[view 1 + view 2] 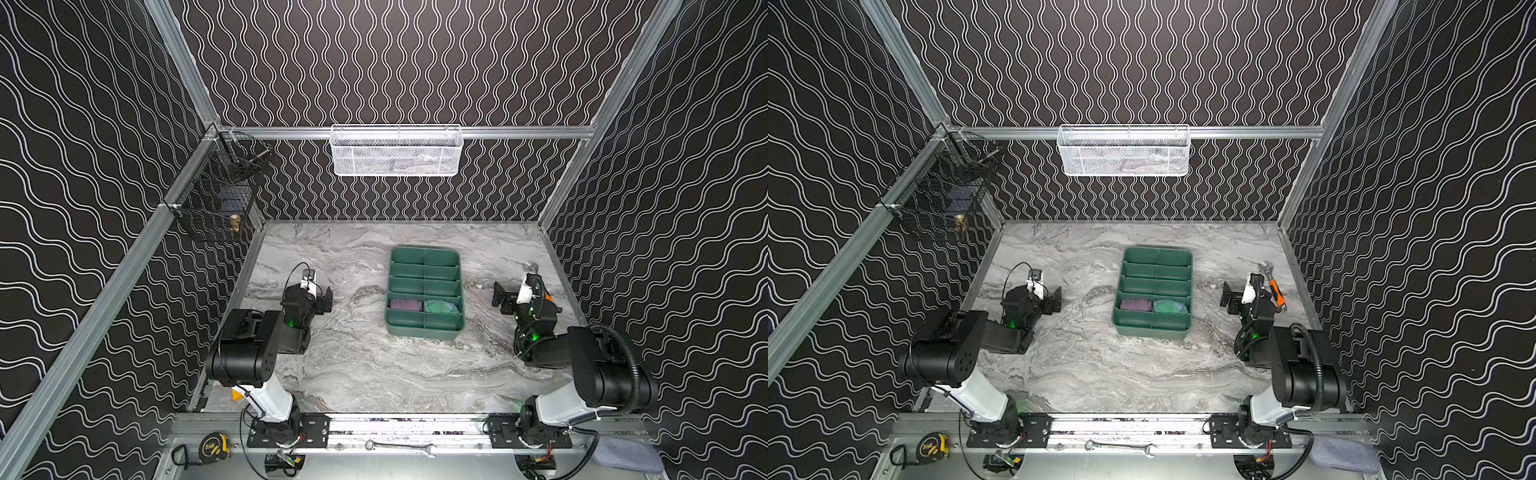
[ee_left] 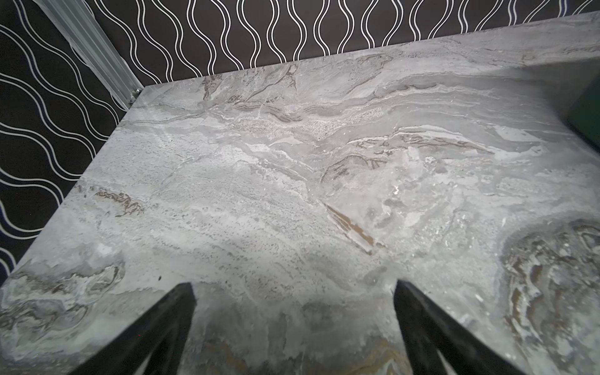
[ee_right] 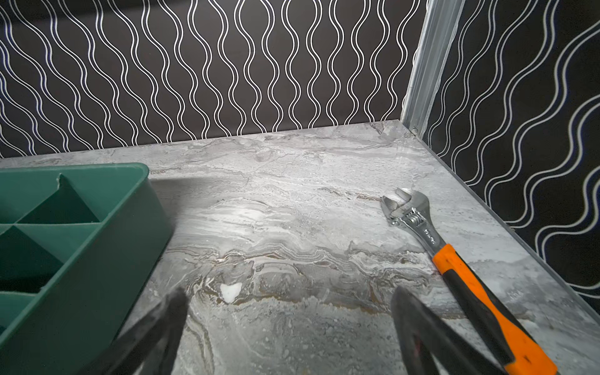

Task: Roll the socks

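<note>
Left end effector (image 2: 292, 285) and right end effector (image 3: 288, 292) both gape wide above the marble tabletop (image 2: 259, 162), holding nothing.

I see the worktop (image 1: 374, 374) in grey marble veining. The walls (image 1: 415, 62) carry white wavy double lines on black. The tray (image 1: 424, 330) is dark green. In it I read one purple sock (image 1: 405, 305) and one green-blue sock (image 1: 441, 306). The wrench (image 3: 454, 264) has an orange-and-black handle and a silver head.

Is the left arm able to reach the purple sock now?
Probably yes. The left gripper is open, nothing stands on the table between it and the green tray, and the purple sock lies uncovered in a left-side compartment.
</note>
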`<state>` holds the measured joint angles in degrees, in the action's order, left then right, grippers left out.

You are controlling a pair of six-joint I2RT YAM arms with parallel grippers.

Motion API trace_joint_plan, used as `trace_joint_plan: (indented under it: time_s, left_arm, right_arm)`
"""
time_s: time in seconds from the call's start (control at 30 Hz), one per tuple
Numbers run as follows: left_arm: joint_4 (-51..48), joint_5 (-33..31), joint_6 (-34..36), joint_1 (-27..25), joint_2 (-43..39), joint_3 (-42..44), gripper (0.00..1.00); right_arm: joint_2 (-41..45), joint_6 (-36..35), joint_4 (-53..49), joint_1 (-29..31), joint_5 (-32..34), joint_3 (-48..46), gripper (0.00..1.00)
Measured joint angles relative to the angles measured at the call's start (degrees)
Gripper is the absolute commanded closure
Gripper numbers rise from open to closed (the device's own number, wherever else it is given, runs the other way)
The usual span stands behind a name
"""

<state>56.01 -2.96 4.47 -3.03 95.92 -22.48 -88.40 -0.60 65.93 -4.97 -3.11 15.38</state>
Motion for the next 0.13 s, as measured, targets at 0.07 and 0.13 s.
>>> trace_joint_plan:
  time_s: [0.07,0.13]
  left_arm:
    - [0.0,0.0,0.0,0.0,-0.2,0.1,0.01]
    - [0.4,-0.3,0.0,-0.2,-0.5,0.6,0.01]
  right_arm:
    - [0.0,0.0,0.0,0.0,0.0,0.0,0.00]
    - [0.0,0.0,0.0,0.0,0.0,0.0,0.00]
